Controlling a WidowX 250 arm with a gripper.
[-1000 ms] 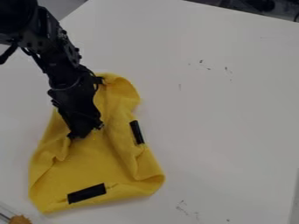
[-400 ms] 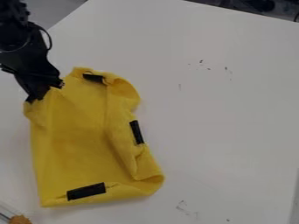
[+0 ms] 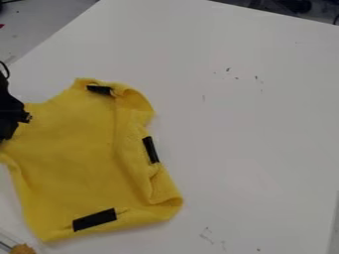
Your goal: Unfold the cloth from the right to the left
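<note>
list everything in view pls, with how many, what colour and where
cloth: 1, yellow, left half of the table, rumpled along its right side
strips on the cloth: 3, black, one near the top, one on the right side, one near the bottom
table: 1, white, under the cloth
small marks: several, dark, on the table at upper right and near the bottom
knobby thing: 1, orange-tan, bottom left corner; can't tell what it is
background items: can't count, dark, beyond the table at top right
small thing: 1, red, upper left edge
gripper: 1, black, left edge, at the cloth's left side
</note>
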